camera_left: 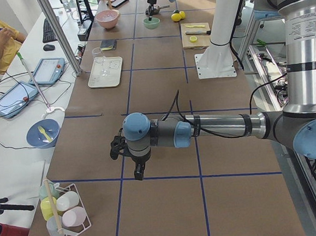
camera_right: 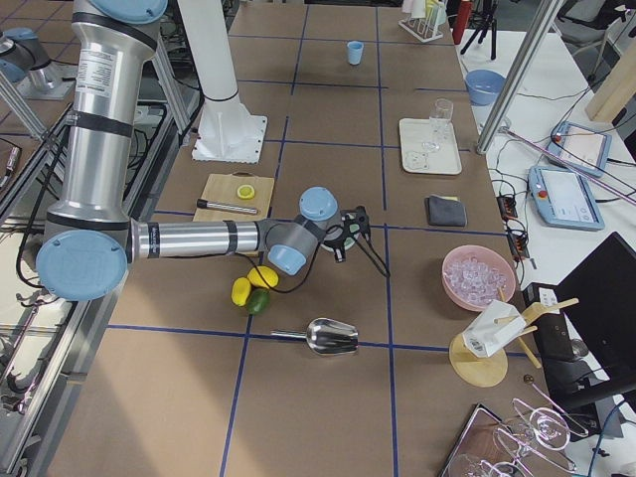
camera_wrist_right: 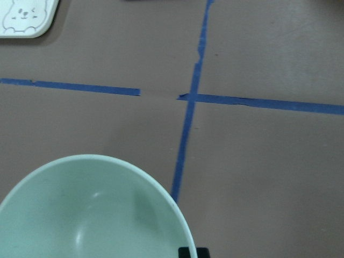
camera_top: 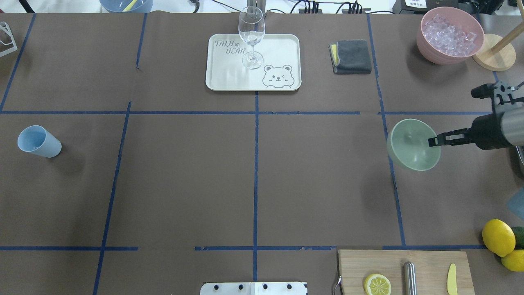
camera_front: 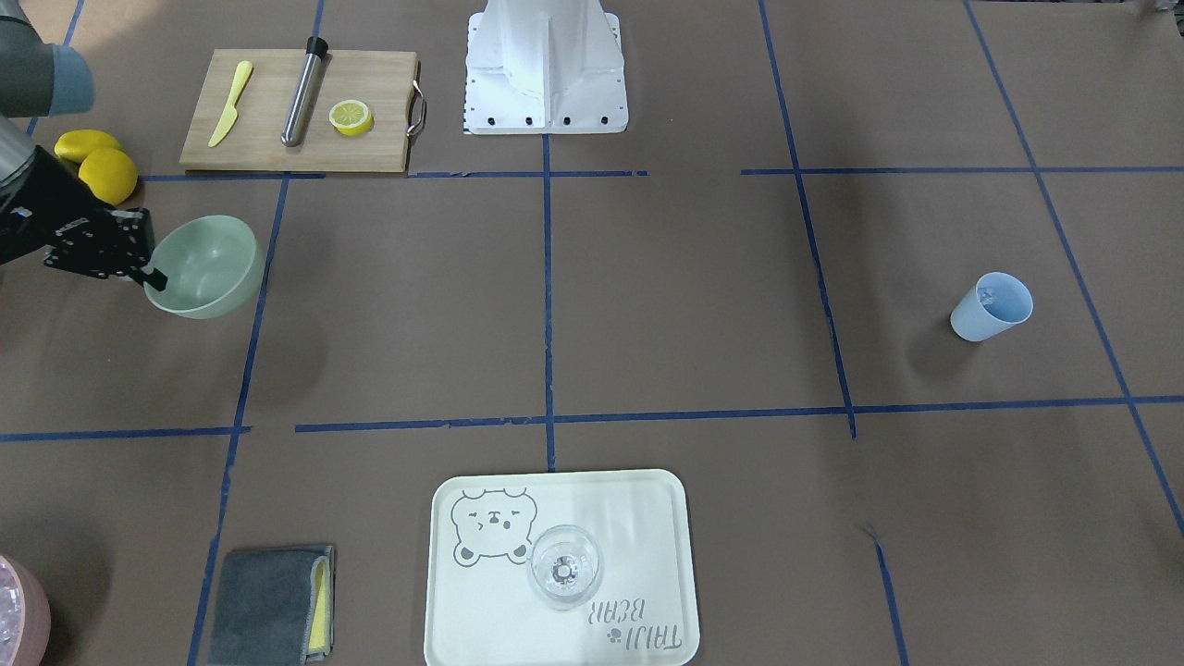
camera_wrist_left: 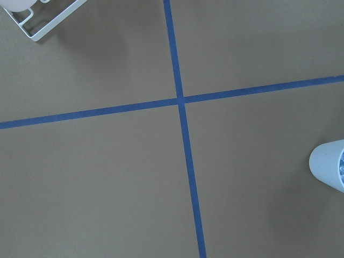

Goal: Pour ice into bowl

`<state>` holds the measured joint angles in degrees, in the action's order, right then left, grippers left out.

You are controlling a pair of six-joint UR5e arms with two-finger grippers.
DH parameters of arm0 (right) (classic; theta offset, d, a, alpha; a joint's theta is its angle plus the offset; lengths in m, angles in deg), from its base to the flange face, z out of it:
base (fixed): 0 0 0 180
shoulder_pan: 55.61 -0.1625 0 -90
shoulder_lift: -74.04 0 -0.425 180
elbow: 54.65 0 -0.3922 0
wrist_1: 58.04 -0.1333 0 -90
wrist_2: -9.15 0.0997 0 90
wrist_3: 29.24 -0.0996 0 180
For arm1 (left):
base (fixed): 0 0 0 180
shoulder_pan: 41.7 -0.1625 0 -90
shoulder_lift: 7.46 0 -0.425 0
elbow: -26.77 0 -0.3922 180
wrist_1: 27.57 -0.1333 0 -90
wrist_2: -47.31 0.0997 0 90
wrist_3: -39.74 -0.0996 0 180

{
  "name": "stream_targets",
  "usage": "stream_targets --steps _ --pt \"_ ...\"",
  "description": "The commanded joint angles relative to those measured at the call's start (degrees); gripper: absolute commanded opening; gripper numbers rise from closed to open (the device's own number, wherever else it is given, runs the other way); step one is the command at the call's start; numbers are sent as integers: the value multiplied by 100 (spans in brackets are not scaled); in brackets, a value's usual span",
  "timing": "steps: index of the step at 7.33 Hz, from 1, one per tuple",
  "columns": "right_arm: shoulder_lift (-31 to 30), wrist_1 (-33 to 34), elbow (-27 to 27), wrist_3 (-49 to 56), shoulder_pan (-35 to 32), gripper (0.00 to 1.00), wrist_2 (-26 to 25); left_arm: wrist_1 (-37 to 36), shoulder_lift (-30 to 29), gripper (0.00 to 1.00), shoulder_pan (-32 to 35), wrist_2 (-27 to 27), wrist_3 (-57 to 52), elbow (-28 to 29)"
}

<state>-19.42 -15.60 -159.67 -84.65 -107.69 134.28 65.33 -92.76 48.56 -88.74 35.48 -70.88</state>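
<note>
The pale mint-green bowl [camera_front: 205, 266] hangs tilted a little above the table, held at its rim by my right gripper [camera_front: 155, 277]. In the overhead view the bowl [camera_top: 412, 144] is at the right, with the gripper [camera_top: 433, 141] shut on its right rim. The right wrist view shows the empty bowl [camera_wrist_right: 91, 212] and a fingertip [camera_wrist_right: 192, 252] at its rim. The blue cup [camera_front: 992, 307] stands far off on the other side, also in the overhead view [camera_top: 39, 141], with small clear ice [camera_front: 986, 296] glinting inside. My left gripper [camera_left: 138, 171] shows only in the exterior left view; I cannot tell if it is open or shut.
A pink bowl [camera_top: 449, 35] full of ice stands at the back right. A white tray [camera_top: 221, 80] carries a wine glass [camera_top: 251, 37], with a grey cloth [camera_top: 351, 56] beside it. A cutting board [camera_front: 296, 111] and lemons [camera_front: 97, 162] lie near the robot. A metal scoop [camera_right: 332, 338] lies on the table.
</note>
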Motion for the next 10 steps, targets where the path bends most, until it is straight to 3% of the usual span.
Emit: stream_targets --steps 1,4,5,7,9,10 --pt "1298 1845 -534 -488 652 0 -294 0 -4 100 0 0 3 -42" --pt "3388 4134 -572 -1574 2126 0 -1714 0 -4 100 0 9 3 -139" --pt "4213 4732 -136 -1787 2436 0 -2138 0 5 100 9 -9 3 -157" --pt "5490 4766 1582 -2035 2824 0 -2456 0 14 100 0 -18 3 -157" --pt "6293 3874 3217 -2324 3019 0 -2861 0 14 100 0 0 3 -139" --pt "6400 3503 3634 -2334 3063 0 -2932 -9 22 100 0 0 3 -139"
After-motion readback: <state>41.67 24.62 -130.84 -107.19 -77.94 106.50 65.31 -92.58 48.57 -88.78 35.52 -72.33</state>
